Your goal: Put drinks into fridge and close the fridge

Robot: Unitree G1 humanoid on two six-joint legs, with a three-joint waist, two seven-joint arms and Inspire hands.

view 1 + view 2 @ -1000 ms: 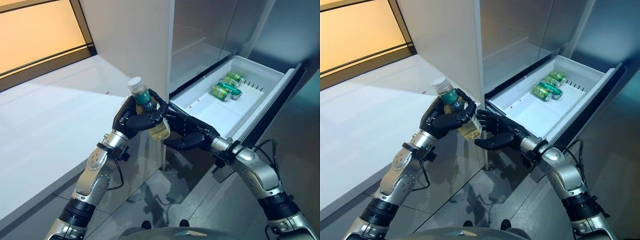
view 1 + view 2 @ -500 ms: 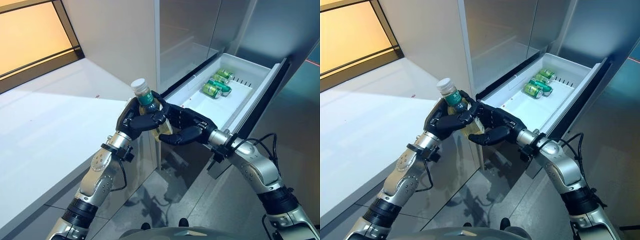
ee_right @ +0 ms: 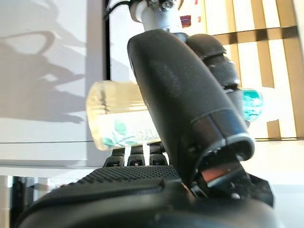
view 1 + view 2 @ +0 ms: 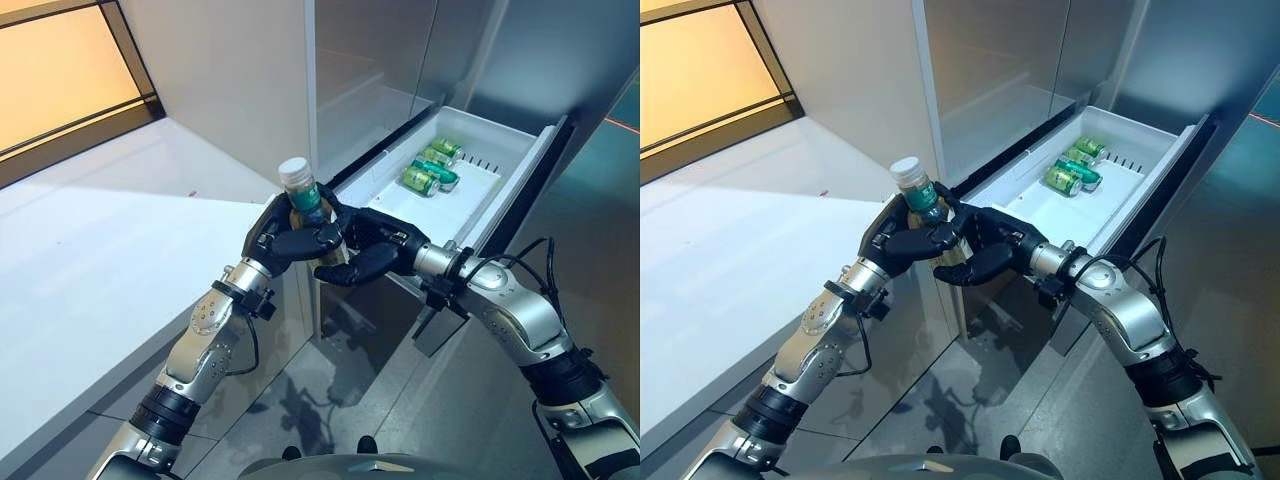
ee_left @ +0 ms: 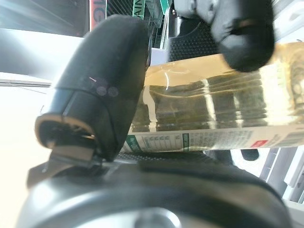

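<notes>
A clear bottle [image 4: 304, 196] with a white cap, a green label and yellowish liquid stands upright in my left hand [image 4: 283, 238], whose fingers curl round its middle. In the left wrist view the bottle [image 5: 213, 109] lies past the thumb. My right hand [image 4: 378, 248] reaches in from the right, its fingers and thumb open at the bottle's lower part. The right wrist view shows the bottle [image 3: 118, 121] between that hand's thumb and fingers. My left hand holds it in the air just left of the open white fridge drawer [image 4: 438, 218], near its front corner. Green cans [image 4: 428, 172] lie at the drawer's far end.
The fridge's upper compartment [image 4: 375, 70] is closed above the drawer. The drawer's dark front panel [image 4: 520, 190] juts out to the right. A white counter [image 4: 100, 240] runs along the left under an amber window [image 4: 60, 70]. Grey floor [image 4: 330, 400] lies below.
The bottle and my left hand have moved right, closer to the drawer's corner. My right hand has stayed open at the bottle's lower part. The camera has shifted.
</notes>
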